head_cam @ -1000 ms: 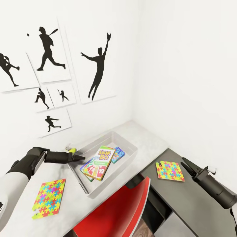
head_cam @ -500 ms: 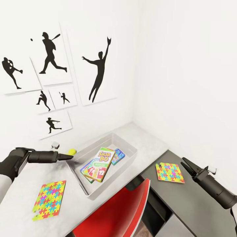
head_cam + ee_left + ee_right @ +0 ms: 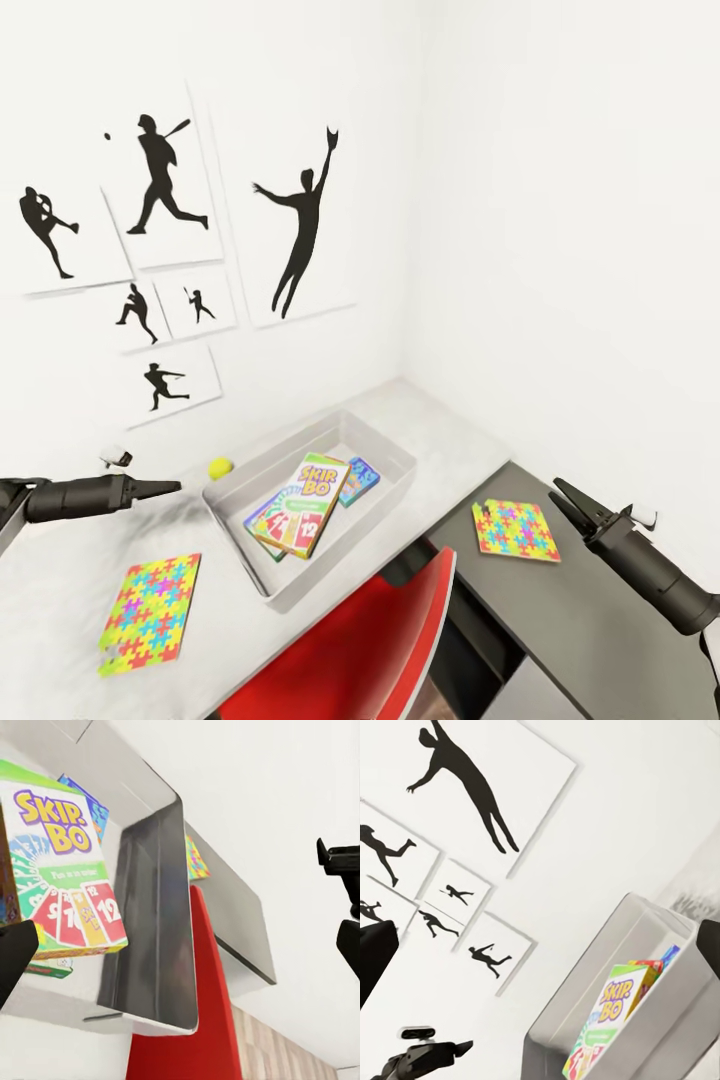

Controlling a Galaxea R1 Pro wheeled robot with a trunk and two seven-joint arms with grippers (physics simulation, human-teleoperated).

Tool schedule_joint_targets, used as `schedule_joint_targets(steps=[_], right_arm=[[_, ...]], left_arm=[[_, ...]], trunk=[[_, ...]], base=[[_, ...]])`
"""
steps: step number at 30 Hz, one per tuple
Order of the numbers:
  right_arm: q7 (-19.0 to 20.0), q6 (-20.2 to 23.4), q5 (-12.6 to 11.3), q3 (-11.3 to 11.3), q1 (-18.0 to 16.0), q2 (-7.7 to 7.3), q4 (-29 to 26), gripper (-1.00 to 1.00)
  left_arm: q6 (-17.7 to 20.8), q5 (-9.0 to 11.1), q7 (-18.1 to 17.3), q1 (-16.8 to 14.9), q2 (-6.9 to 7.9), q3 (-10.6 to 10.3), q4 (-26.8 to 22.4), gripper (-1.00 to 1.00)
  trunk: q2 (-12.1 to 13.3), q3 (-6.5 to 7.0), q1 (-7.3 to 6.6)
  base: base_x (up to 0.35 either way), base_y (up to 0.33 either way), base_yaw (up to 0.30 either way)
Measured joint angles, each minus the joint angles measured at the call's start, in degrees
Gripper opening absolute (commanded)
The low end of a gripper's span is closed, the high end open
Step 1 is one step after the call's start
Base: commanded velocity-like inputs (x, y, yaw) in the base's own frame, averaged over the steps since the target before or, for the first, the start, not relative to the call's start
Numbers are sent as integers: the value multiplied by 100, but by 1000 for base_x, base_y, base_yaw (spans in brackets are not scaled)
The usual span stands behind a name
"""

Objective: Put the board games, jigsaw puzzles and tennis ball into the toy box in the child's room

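Fingers of the left gripper (image 3: 172, 487) are seen spread wide open with nothing between them, held above the tabletop (image 3: 450, 440). Just beyond their tips the tennis ball (image 3: 220, 467) is found resting on the tabletop, close against the outer wall of the toy box (image 3: 395, 485). Three board games (image 3: 305, 500) are stacked inside the box, their long axes slanted along it. One jigsaw puzzle (image 3: 148, 612) is laid near the tabletop's front edge; another jigsaw puzzle (image 3: 515, 529) is laid on the lower dark desk (image 3: 580, 630), near the parted, empty fingers of the right gripper (image 3: 560, 498).
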Motion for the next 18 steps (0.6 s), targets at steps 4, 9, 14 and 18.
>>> schedule_joint_targets(steps=[4, 9, 14, 18], right_arm=[[-5, -6, 6, 5, 0, 5, 0, 100], [-8, -9, 7, 5, 0, 7, 0, 100], [-23, -8, 13, 7, 0, 13, 0, 100], [-26, -9, 16, 7, 1, 15, -2, 100]], left_arm=[[-3, 54, 0, 14, 25, 1, -5, 100], [-2, 70, 0, 18, 21, 6, -24, 100], [-1, 73, 0, 19, 23, 9, -29, 100], [-2, 75, 1, 20, 20, 8, -29, 100]], trunk=[[1, 37, 2], [0, 84, 1], [1, 131, 0], [1, 168, 1]], base=[[-118, 0, 0], [-151, 0, 0], [-38, -24, 12], [-63, -159, 51]])
